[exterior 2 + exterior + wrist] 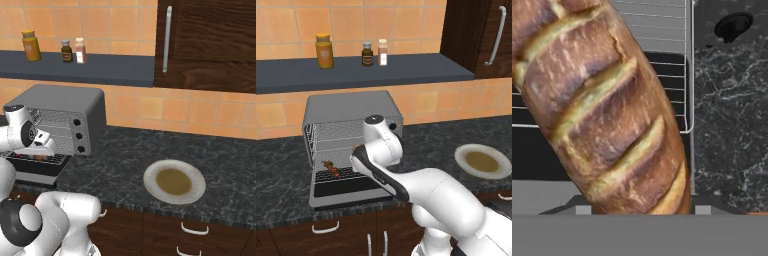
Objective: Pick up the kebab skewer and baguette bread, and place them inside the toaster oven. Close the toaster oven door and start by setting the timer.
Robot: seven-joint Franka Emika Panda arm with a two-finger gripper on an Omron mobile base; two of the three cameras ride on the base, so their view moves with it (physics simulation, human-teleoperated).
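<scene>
While the fingers hold the plump golden-brown baguette bread [602,105] near one end, it hangs over the wire rack [662,75] of the boxy grey toaster oven [351,112]. Bread feels light, stiff and crusty, so a gentle squeeze should do.

Kebab skewer [332,168] lies on the open toaster oven [346,111] rack; scored golden-brown baguette bread [607,110] hangs above.
</scene>
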